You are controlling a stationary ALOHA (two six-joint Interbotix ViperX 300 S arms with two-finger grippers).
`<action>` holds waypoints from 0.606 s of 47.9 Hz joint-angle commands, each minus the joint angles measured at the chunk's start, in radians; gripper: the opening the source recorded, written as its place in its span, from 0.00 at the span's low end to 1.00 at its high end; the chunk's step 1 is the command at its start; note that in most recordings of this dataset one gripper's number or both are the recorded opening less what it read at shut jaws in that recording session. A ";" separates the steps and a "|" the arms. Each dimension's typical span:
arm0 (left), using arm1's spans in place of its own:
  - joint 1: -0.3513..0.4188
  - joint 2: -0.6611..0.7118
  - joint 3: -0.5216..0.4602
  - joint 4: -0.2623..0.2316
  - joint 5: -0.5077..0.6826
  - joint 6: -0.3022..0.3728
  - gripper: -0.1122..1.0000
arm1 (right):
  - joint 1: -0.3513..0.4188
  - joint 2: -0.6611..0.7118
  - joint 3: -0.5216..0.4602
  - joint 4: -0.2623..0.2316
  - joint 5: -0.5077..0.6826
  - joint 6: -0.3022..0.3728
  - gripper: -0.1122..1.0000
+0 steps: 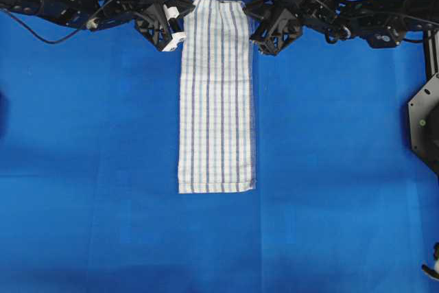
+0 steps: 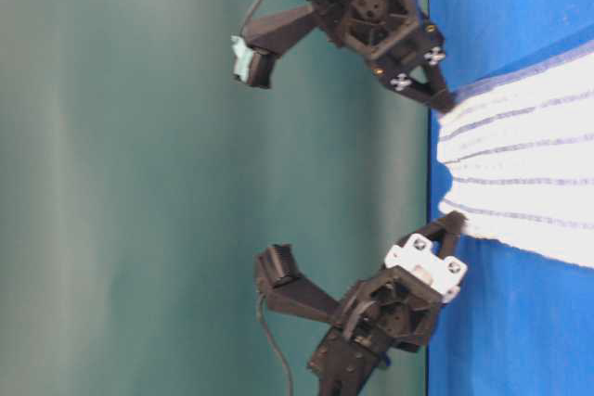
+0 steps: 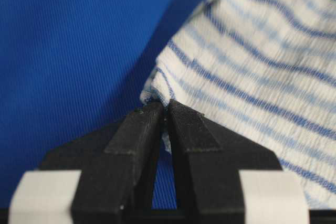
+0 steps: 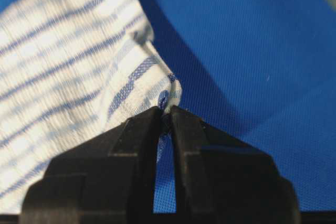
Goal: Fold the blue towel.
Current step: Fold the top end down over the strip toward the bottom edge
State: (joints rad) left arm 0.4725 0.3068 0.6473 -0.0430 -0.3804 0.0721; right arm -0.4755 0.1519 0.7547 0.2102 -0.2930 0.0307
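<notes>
Black fingertips (image 3: 178,121) of my left gripper (image 3: 164,113) pinch one far corner of the towel (image 1: 217,94), jaws nearly closed with only a fold of striped cloth between them. At the towel's other far corner my right gripper (image 4: 165,115) is clamped the same way on a bunched tip of hem. From overhead, the towel lies flat and lengthwise on the blue table cover (image 1: 89,169), its far end between my two grippers, its near end well toward the front of the table. In the table-level view both corners are raised just off the cover while the rest of the towel rests on it. As I judge it, the fold has only begun: the far end must next be carried over to the towel's near edge. Both grips are shallow, taking little more than the corner tips, so a quick lift or pull could slide the cloth out of one jaw. If one arm leads the other, the far edge would skew and the halves would land misaligned.
</notes>
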 commanded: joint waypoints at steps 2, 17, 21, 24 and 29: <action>-0.002 -0.051 -0.006 0.003 -0.005 0.015 0.14 | 0.000 -0.040 -0.002 -0.002 -0.005 -0.002 0.19; -0.002 -0.052 0.002 0.003 -0.003 0.018 0.14 | -0.002 -0.046 0.008 0.000 -0.005 -0.002 0.19; -0.003 -0.055 0.003 0.003 -0.003 0.014 0.14 | -0.002 -0.048 0.009 0.000 -0.005 0.000 0.19; -0.006 -0.061 0.008 0.003 -0.003 0.011 0.14 | 0.002 -0.052 0.015 0.000 -0.003 0.005 0.19; -0.018 -0.097 0.037 0.003 -0.003 0.009 0.14 | 0.012 -0.077 0.035 0.003 -0.005 0.006 0.19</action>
State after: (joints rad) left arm 0.4679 0.2715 0.6750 -0.0414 -0.3789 0.0828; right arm -0.4725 0.1227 0.7854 0.2102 -0.2930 0.0353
